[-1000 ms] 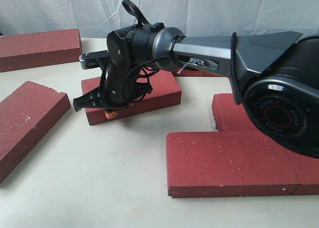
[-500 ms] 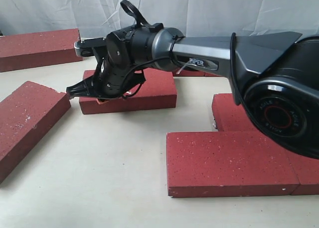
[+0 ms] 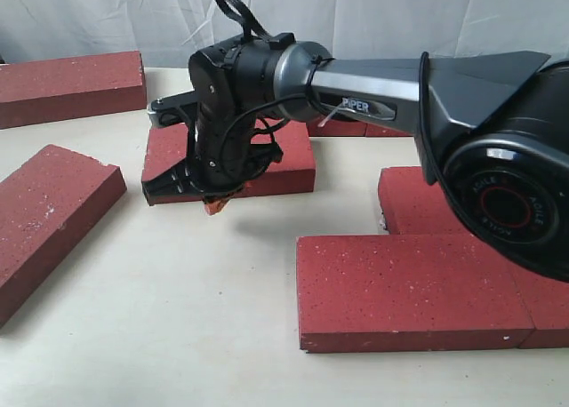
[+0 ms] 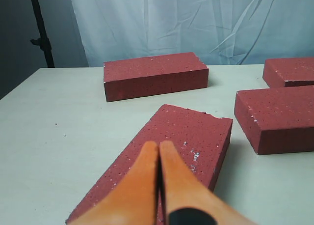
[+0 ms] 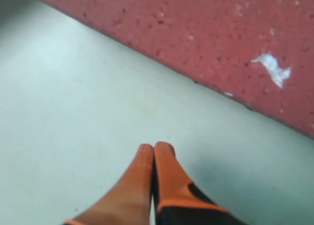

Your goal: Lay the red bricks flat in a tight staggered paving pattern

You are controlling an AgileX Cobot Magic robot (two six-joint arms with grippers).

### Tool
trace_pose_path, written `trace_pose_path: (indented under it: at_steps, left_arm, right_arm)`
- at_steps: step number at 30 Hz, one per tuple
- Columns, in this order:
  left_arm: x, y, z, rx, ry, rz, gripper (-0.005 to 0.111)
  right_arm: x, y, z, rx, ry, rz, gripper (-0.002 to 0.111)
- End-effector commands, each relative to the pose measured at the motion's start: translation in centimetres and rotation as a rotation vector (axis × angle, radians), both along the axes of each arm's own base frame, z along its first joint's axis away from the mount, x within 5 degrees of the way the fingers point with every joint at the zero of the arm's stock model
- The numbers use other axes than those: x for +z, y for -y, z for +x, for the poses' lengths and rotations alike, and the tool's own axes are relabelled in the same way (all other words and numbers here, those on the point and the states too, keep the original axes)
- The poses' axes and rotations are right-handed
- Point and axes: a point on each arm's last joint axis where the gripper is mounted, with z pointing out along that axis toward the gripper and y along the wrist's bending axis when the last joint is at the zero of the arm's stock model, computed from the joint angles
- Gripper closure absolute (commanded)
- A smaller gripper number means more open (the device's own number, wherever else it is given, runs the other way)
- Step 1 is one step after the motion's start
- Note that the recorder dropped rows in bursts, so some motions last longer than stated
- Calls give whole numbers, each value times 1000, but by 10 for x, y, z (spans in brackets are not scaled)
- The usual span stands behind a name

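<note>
Several red bricks lie flat on the table. One brick [image 3: 289, 165] sits mid-table behind my right gripper [image 3: 216, 204], whose orange fingertips are pressed shut and point down at the bare table just in front of that brick's near edge [image 5: 221, 43]. In its own wrist view the right gripper [image 5: 154, 147] holds nothing. Two bricks [image 3: 409, 287] [image 3: 413, 203] lie close together at the front right. A diagonal brick [image 3: 44, 216] lies at the left and another [image 3: 71, 85] at the back left. My left gripper [image 4: 159, 145] is shut and empty, hovering over the diagonal brick [image 4: 196, 131].
The cream table [image 3: 178, 318] has bare surface in the front middle. A white curtain [image 3: 400, 16] hangs behind it. The right arm's dark body [image 3: 498, 158] covers part of the right-hand bricks. A black stand [image 4: 39, 28] rises beyond the table's far corner.
The middle brick has turned squarer and slid slightly back and left. My right gripper has shifted only slightly and is low over the table in front of it.
</note>
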Motion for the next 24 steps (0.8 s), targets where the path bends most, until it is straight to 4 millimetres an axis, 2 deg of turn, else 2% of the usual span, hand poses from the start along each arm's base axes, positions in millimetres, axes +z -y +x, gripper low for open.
trace_pose_path:
  at_steps: [1,16,24]
  left_arm:
    - [0,0,0,-1,14,0,107]
    - [0,0,0,-1,14,0,107]
    - [0,0,0,-1,14,0,107]
  right_arm:
    - [-13,3,3,16,-2,-52,109]
    - [-17,13,22,-74,182,-143,109]
    - [-15,7,26,-122,209,-67,109]
